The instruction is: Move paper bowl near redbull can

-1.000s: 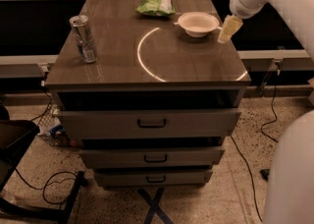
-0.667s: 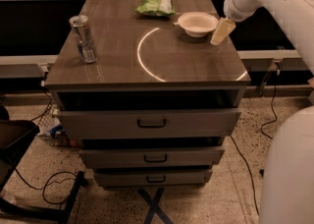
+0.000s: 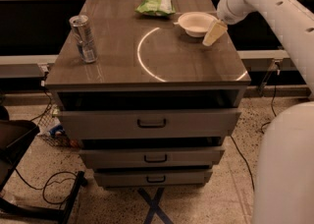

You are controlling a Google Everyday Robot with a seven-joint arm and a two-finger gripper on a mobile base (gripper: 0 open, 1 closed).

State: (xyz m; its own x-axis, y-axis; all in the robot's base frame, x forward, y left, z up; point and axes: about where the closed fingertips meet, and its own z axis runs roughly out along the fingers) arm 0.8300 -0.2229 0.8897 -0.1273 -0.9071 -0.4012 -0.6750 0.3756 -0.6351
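far right on the dark tabletop (image 3: 186, 66), the gripper (image 3: 215, 32) sits just right of the shallow white paper bowl (image 3: 196, 23), grasp unreadable; slim silver-blue redbull can (image 3: 83, 39) well left.

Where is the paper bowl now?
Camera view: the paper bowl sits back-right on the cabinet top, between the green snack bag and the gripper.

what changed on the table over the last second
The tool moved a little left and slightly down, ending just beside the right rim of the paper bowl. Whether it touches the bowl cannot be told. Nothing was visibly picked up or released. The paper bowl, the redbull can and the green snack bag stayed where they were.
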